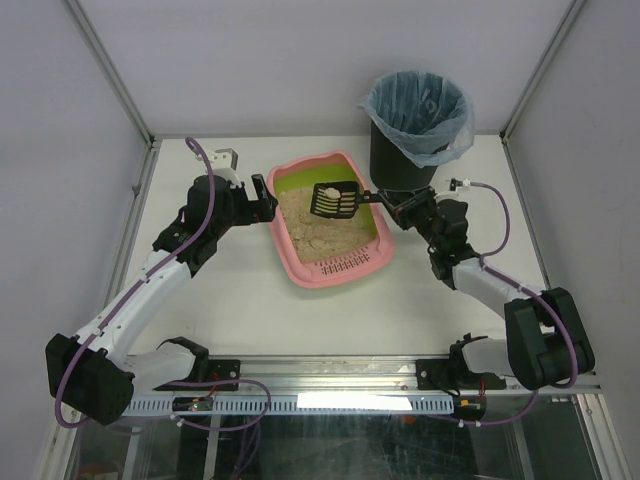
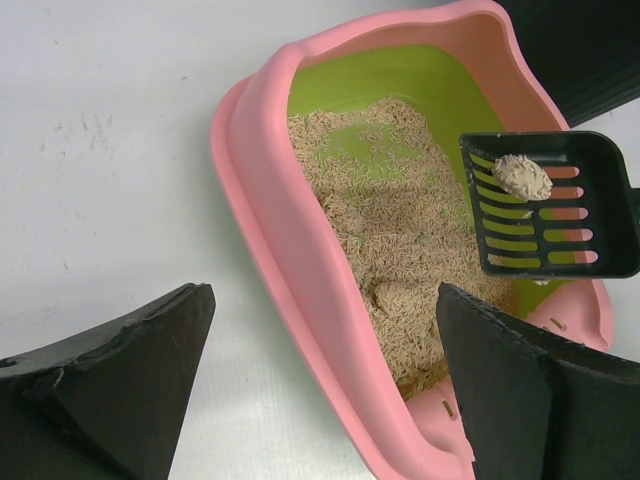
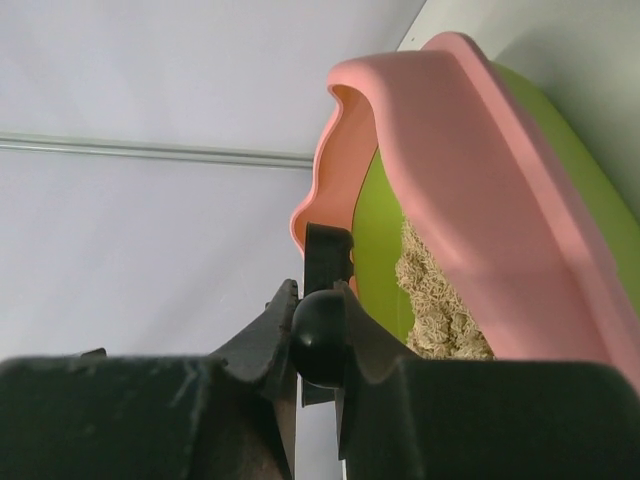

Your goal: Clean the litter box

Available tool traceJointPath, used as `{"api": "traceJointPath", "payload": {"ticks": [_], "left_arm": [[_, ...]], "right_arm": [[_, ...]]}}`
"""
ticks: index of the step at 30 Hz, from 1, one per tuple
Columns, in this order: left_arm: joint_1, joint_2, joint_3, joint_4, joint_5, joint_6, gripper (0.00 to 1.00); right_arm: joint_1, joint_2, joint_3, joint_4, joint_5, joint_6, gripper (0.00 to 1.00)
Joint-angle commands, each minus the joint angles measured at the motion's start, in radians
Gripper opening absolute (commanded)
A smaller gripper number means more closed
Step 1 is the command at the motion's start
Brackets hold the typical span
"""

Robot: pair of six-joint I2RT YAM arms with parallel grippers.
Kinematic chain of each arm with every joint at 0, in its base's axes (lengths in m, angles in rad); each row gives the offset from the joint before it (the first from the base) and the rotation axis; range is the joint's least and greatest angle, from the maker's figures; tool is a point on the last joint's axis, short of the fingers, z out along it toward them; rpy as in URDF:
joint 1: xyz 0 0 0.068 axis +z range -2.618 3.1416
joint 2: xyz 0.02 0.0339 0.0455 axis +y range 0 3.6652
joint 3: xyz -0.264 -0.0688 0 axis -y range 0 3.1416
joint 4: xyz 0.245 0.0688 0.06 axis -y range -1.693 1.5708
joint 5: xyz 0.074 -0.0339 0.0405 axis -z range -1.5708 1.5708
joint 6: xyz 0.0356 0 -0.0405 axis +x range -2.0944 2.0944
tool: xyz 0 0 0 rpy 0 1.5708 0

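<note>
**Litter box** (image 1: 281, 233): shallow pink plastic tray with rounded corners and a wavy rim. It has a green lining (image 2: 430, 85) and a slotted grille (image 1: 345, 267) at the end nearer the arm bases. It sits mid-counter, skewed, with its far end angled left.

**Litter** (image 1: 318, 236): beige and grainy, thickest toward the grille end. The lining is bare at the far end and shows through in thin patches.

**Scoop** (image 1: 337, 200): black and slotted, held about level over the far right part of the litter box. A pale beige clump (image 2: 522, 177) rests on its slots.

**Right pincer** (image 3: 320, 330): clenched on the scoop's rounded handle end, just outside the tray's right rim.

**Left pincer** (image 2: 325, 290): released, fingers spread wide and holding nothing. The tray's left wall runs below them.

**Bin** (image 1: 400, 165): black with a blue bag, at the far right of the counter, just beyond the tray's far right corner.

**Counter** (image 1: 240, 300): white. Bare strips lie between the grille end and the arm bases, to the tray's left, and along the far edge. White panels and metal posts close in the sides and back.
</note>
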Motion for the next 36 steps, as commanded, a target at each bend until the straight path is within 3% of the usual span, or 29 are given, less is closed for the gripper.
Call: {"api": "traceJointPath", "payload": {"ticks": [1, 22, 36], "left_arm": [[0.011, 0.009, 0.033, 0.045, 0.013, 0.001, 0.99], [0.011, -0.012, 0.013, 0.054, -0.001, -0.01, 0.99], [0.011, -0.018, 0.013, 0.047, -0.005, -0.007, 0.99]], "right_arm": [[-0.005, -0.009, 0.04, 0.039, 0.01, -0.008, 0.0], [0.03, 0.039, 0.105, 0.026, -0.029, 0.0, 0.0], [-0.013, -0.076, 0.07, -0.052, 0.032, 0.003, 0.0]]}}
